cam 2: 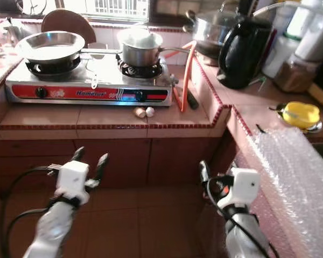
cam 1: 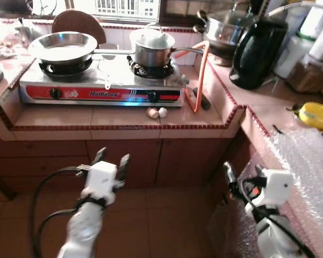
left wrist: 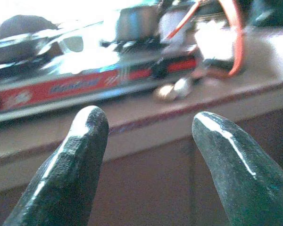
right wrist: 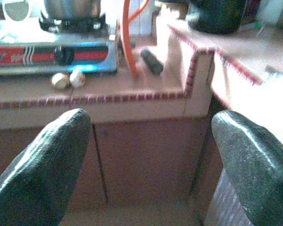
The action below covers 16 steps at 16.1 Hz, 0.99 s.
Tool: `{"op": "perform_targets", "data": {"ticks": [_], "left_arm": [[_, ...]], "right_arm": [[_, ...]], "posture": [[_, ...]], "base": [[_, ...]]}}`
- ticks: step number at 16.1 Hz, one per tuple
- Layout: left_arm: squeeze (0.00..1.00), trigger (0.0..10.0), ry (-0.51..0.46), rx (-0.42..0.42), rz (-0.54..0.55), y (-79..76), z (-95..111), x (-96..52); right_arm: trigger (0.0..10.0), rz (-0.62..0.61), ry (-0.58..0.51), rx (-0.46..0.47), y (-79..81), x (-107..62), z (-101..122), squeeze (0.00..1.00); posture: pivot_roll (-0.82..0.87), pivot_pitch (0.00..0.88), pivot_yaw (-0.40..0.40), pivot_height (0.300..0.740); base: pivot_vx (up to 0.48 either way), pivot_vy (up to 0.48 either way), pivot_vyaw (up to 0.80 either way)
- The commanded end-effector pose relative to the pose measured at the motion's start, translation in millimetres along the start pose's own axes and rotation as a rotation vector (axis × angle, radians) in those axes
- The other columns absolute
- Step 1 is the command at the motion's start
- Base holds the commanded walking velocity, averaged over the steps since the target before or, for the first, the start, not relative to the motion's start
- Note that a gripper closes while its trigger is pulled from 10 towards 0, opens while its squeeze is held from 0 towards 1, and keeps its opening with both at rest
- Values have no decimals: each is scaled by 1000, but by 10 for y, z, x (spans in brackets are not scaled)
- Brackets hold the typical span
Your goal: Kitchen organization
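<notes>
Fingers of your left gripper (cam 1: 111, 159) and right gripper (right wrist: 148, 155) are spread, empty, below the counter (cam 1: 118, 118); two garlic bulbs (cam 1: 156, 112) lie before the stove (cam 1: 99, 86); likely papery, so pinch each bulb lightly.

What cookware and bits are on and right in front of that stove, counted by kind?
Frying pan: 1
Lidded saucepan: 1
Garlic bulbs: 2
Orange hose: 1
Total: 5
</notes>
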<state>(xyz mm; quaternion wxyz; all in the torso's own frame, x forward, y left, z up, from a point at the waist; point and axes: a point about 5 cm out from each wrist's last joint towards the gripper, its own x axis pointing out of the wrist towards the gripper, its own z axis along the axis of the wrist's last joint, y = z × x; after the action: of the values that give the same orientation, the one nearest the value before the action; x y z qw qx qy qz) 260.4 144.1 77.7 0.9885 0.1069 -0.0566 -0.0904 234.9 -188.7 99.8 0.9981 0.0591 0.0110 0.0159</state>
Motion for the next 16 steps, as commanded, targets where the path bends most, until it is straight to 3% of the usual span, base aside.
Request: {"op": "perform_targets", "data": {"ticks": [1, 3, 4, 5, 7, 8, 10, 11, 13, 16], "left_arm": [[0, 10000, 2, 0, 20, -7, 63, -2], [0, 10000, -37, 28, 84, 0, 185, -82], [0, 10000, -41, 33, 138, 75, 241, -93], [0, 10000, -65, 92, 139, 121, 309, -64], [0, 10000, -45, 126, 137, 114, 307, -73], [1000, 10000, -34, 94, 140, 139, 309, -75], [1000, 10000, -15, 71, 137, 215, 296, -144], [1000, 10000, 11, 53, 132, 246, 253, -149], [1000, 10000, 16, 51, 122, 237, 245, -107], [1000, 10000, 13, 26, 147, 277, 282, -55]], "right_arm": [[10000, 2, -2, -10, -57, 44, 27, 0], [10000, -2, -33, -41, -105, 111, 111, 0], [10000, -24, -49, -36, -159, 100, 161, 0], [10000, -50, -58, -22, -224, 67, 190, 0], [10000, -79, -29, -12, -253, 5, 112, 0], [10000, -62, -24, -7, -214, -31, 108, 0], [10000, -65, -2, 11, -164, -103, 47, 0], [10000, -79, -6, 36, -143, -106, 37, 1000], [10000, -56, -23, 58, -60, -97, 14, 1000], [10000, -15, -54, -11, 32, -42, 177, 1000]], "posture": [[238, 0, -142, 740], [220, 0, -143, 740], [214, 0, -140, 740], [200, 0, -137, 740], [187, 0, -134, 740], [185, 0, -120, 740], [180, 7, -104, 740], [177, 4, -93, 740], [182, 8, -90, 740], [171, 32, -101, 740]], "base": [[0, 0, 0], [0, 0, 0], [0, 0, 0], [0, 0, 0], [0, 0, 0], [0, 0, 0], [0, 0, 0], [0, 0, 0], [0, 0, 0], [0, 0, 0]]}}
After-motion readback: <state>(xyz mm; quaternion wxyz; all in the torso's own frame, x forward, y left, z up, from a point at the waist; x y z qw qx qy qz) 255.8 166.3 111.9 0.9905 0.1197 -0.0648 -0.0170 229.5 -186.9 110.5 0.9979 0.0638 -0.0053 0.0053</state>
